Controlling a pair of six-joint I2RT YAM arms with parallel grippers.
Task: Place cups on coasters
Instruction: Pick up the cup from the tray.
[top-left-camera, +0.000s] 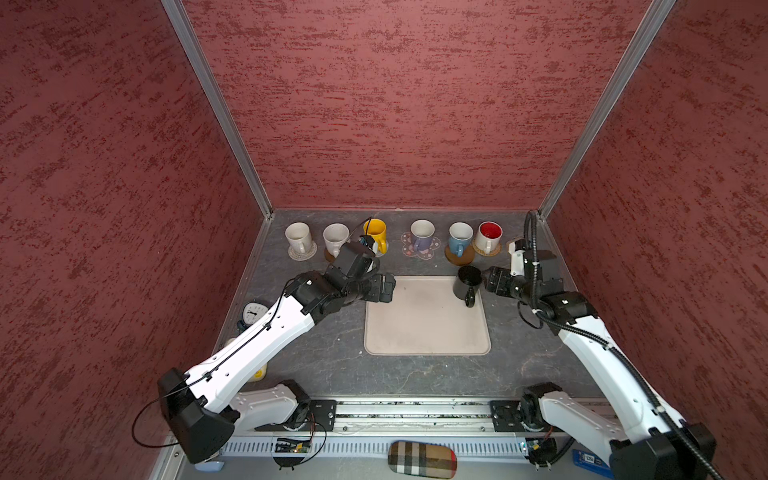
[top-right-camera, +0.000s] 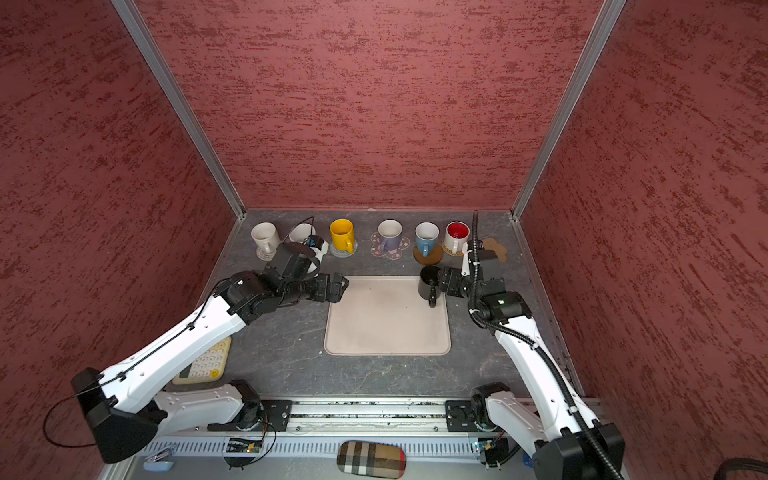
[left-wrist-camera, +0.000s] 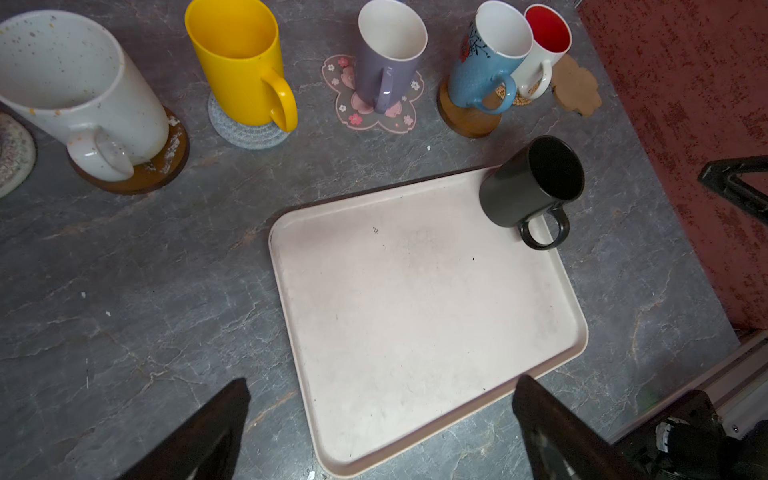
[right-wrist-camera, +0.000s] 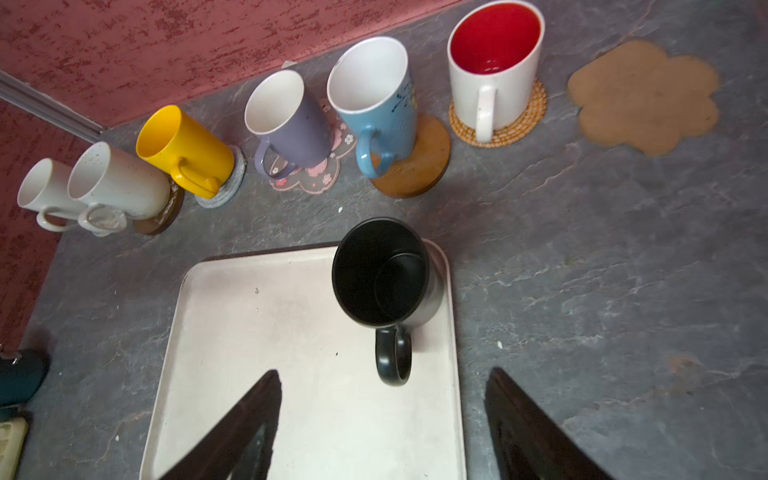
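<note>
A black cup (top-left-camera: 467, 282) (right-wrist-camera: 386, 274) stands upright on the far right corner of the beige tray (top-left-camera: 424, 332), handle toward the front. My right gripper (top-left-camera: 485, 283) (right-wrist-camera: 383, 374) is open just right of it; the handle lies ahead of the fingertips, untouched. The lobed cork coaster (right-wrist-camera: 644, 95) (top-right-camera: 494, 247) lies bare at the back right. Along the back, white (top-left-camera: 298, 236), speckled white (top-left-camera: 335, 237), yellow (top-left-camera: 375, 232), lavender (top-left-camera: 422, 235), light blue (top-left-camera: 459, 237) and red-inside (top-left-camera: 489, 235) cups each sit on a coaster. My left gripper (top-left-camera: 388, 286) (left-wrist-camera: 383, 382) hangs open and empty over the tray's far left corner.
Red walls close in the back and both sides. A small clock (top-left-camera: 254, 311) and a calculator (top-right-camera: 203, 365) lie under the left arm. The arm rail (top-left-camera: 411, 409) runs along the front, with a plaid case (top-left-camera: 422, 457) before it.
</note>
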